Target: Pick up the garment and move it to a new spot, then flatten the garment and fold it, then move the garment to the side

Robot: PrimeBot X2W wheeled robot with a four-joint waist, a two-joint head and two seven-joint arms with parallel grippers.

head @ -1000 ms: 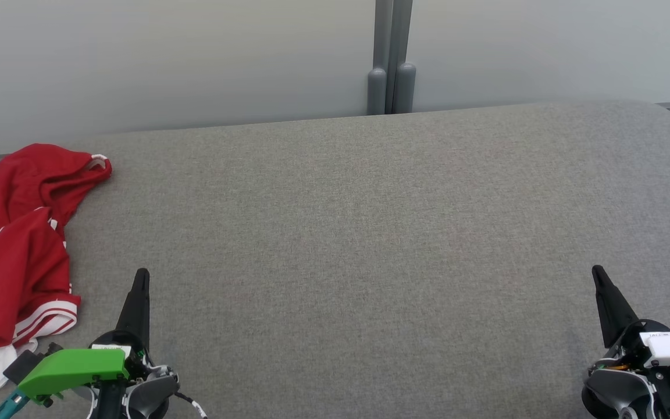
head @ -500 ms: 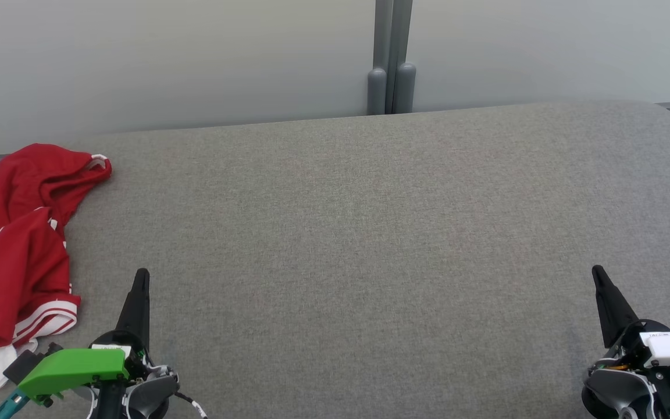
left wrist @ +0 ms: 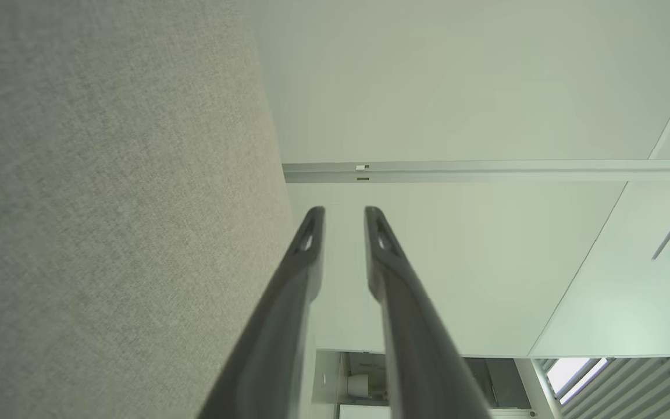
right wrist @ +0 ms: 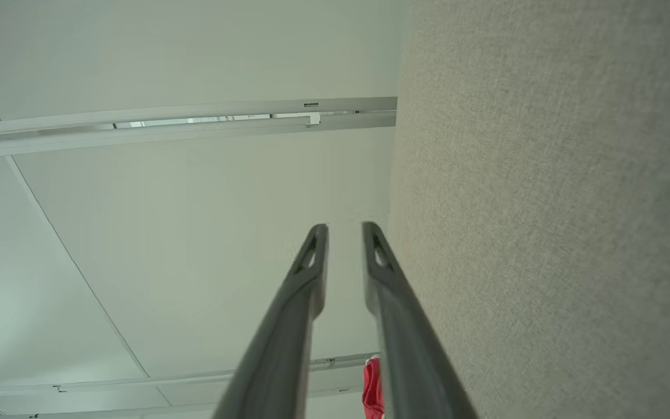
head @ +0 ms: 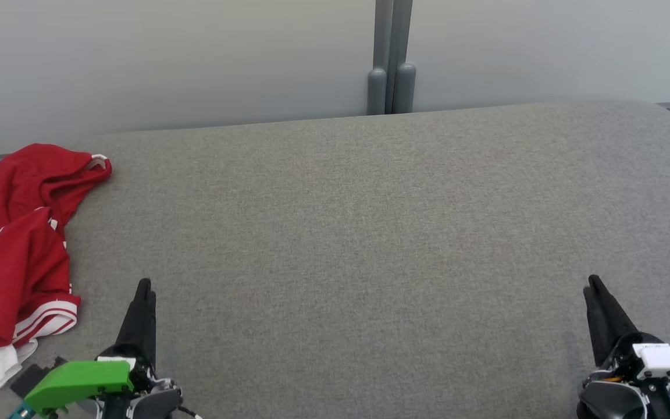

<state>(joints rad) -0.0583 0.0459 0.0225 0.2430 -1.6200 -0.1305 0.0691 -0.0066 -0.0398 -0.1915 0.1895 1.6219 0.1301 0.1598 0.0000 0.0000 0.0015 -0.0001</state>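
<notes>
Plainly, nothing of the task is done yet, as far as the pictures show. The red garment [head: 15,244] lies crumpled at the far left of the head view. It runs from the upper left down toward the lower left, part of it cut off by the frame edge, with its white-striped cuff and a white hem lowest. It is neither lifted, spread nor folded. By my judgement the pick-up, the carry to a new spot, the flattening, the fold and the final move aside all remain.

Just right of the garment's lower end, at the lower left of the frame, the left hand [head: 144,285] points up the picture. Its green wrist cover [head: 73,378] is near the white hem, and whether they touch I cannot tell. The fingertips stand clear of the red cloth, with bare grey tabletop [head: 370,233] between. In the left wrist view the two fingers are slightly parted and hold nothing.

At the lower right, the right hand [head: 594,285] is well apart from the garment, with the breadth of the tabletop between them. Its fingers too are slightly parted and grasp nothing. A sliver of red shows at the bottom of the right wrist view.
</notes>
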